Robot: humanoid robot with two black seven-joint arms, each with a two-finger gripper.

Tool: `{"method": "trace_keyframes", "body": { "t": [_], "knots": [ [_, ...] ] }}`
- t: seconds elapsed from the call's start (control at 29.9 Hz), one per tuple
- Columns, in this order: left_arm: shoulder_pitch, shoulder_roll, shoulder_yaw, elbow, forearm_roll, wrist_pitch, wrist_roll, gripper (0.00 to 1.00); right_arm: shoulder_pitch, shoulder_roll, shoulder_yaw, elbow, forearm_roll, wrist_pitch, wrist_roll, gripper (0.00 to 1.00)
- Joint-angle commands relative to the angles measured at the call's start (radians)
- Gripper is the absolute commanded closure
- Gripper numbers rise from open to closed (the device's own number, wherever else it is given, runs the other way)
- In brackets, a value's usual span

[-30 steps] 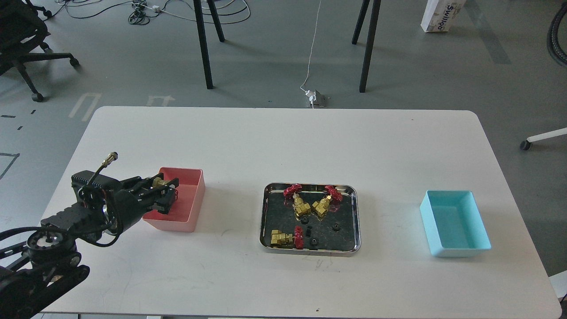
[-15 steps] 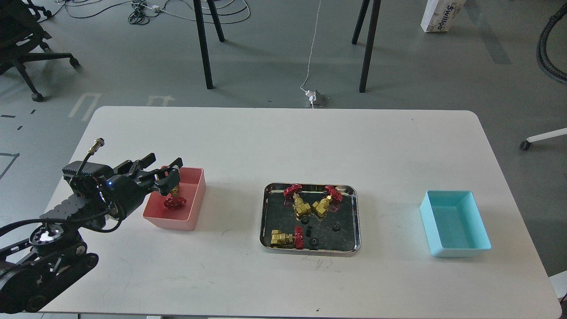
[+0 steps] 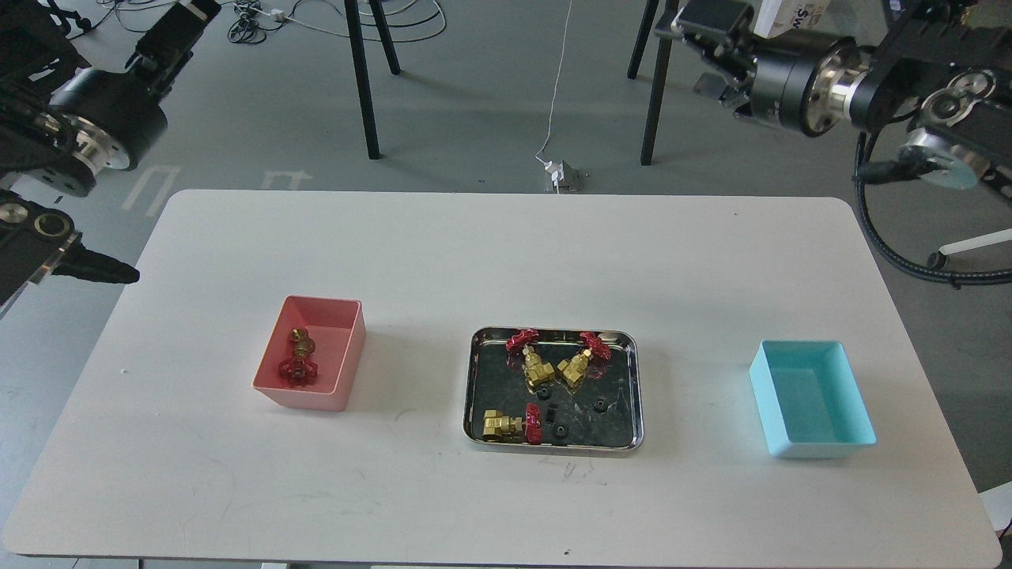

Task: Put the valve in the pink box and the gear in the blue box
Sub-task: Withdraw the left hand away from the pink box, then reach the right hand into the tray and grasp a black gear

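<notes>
One valve (image 3: 296, 356) lies inside the pink box (image 3: 316, 395) at the left of the table. Three more valves (image 3: 538, 365) (image 3: 581, 359) (image 3: 510, 424) lie in the steel tray (image 3: 553, 447) at mid table, with several black gears, such as this gear (image 3: 600, 405), among them. The blue box (image 3: 822, 450) at the right holds nothing. My left arm is raised at the upper left; its far end (image 3: 178, 24) is dark and its fingers cannot be told apart. My right arm is raised at the upper right, and the fingers at its far end (image 3: 700, 32) are unclear.
Bare white tabletop (image 3: 506, 261) lies behind the boxes and tray. Black table legs (image 3: 364, 79) and cables stand on the floor beyond the far edge. An office chair base (image 3: 47, 118) is at the far left.
My left gripper opened over the pink box and let the valve fall in. The left arm then lifted away to the upper left. The right arm came into view at the upper right.
</notes>
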Motion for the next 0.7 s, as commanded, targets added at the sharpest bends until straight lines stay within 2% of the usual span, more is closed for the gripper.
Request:
{"method": "trace_keyframes", "body": {
  "t": [0.0,0.13,0.23,0.37,0.54,0.67],
  "knots": [
    [-0.153,0.001,0.005,0.093,-0.085,-0.021,0.027,0.05,0.009,0.016,-0.195,0.05,-0.177,0.031,0.071,0.01],
    [-0.265,-0.005,0.006,0.161,-0.1,-0.064,0.03,0.05,0.01,0.032,-0.311,0.084,-0.337,0.105,0.085,0.01],
    [-0.297,-0.005,0.006,0.167,-0.102,-0.074,0.029,0.05,0.012,0.073,-0.368,0.091,-0.406,0.159,0.085,0.01],
    [-0.311,-0.007,0.006,0.168,-0.102,-0.074,0.029,0.05,0.058,0.162,-0.475,0.079,-0.447,0.179,0.088,0.01],
    [-0.339,-0.011,0.006,0.214,-0.1,-0.075,0.029,0.05,0.102,0.315,-0.604,0.012,-0.45,0.198,0.093,0.01],
    [-0.393,-0.03,0.006,0.247,-0.1,-0.074,0.029,0.05,0.086,0.404,-0.632,-0.089,-0.453,0.225,0.102,0.01]
  ]
}}
